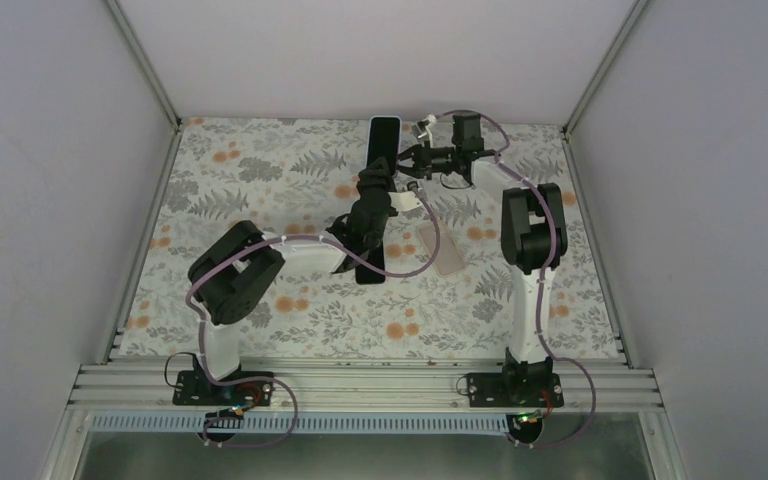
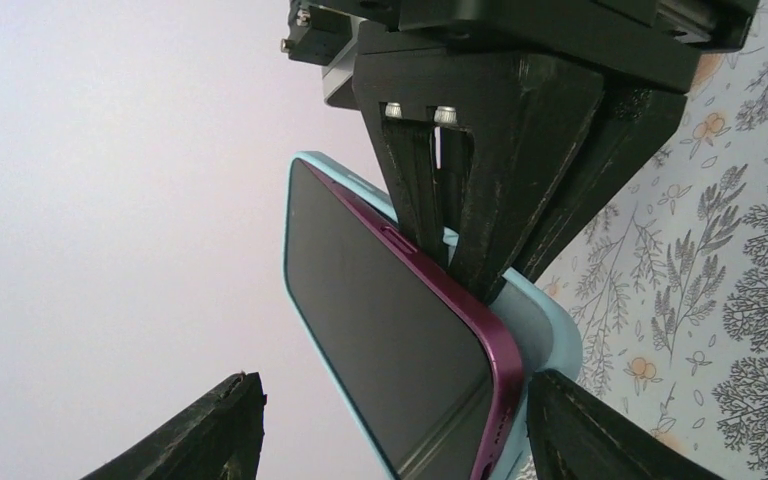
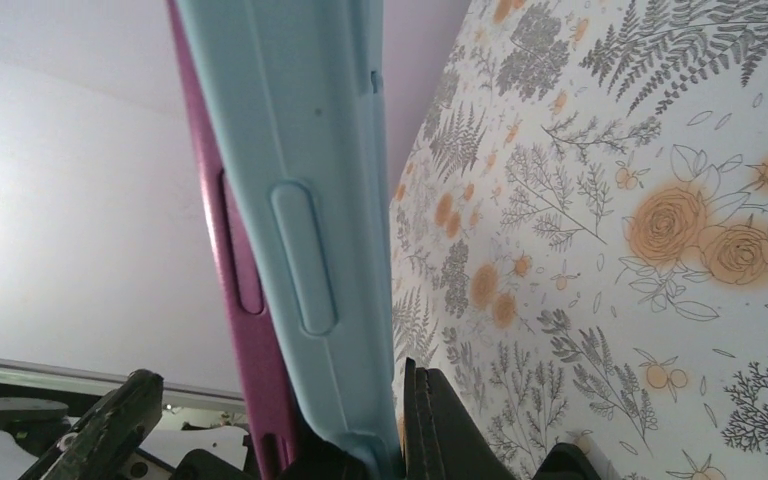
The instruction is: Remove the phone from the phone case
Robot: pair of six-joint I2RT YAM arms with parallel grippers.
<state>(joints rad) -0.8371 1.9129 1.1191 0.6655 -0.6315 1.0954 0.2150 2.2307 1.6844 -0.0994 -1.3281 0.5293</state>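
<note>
straddling the phone (image 2: 390, 330), the left claw (image 2: 398, 405) gapes open while the right claw (image 1: 406, 160) pinches the phone case (image 3: 300, 200).

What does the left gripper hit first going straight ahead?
The phone: its near end sits straight ahead between the open jaws of the left gripper, partly out of the blue case that the right gripper pinches. Nothing seems nearer, though depth is unclear.

We see the slim magenta-edged glass-fronted phone (image 2: 390, 330) raised above the middle of the flower-printed tabletop (image 1: 260, 170), one long edge lifted out of the light blue rubbery phone case (image 2: 550, 340) behind it, the right gripper (image 1: 410, 160) pinching the case's wall from the right, the left gripper (image 2: 400, 440) straddling its near end with fingers apart.
</note>
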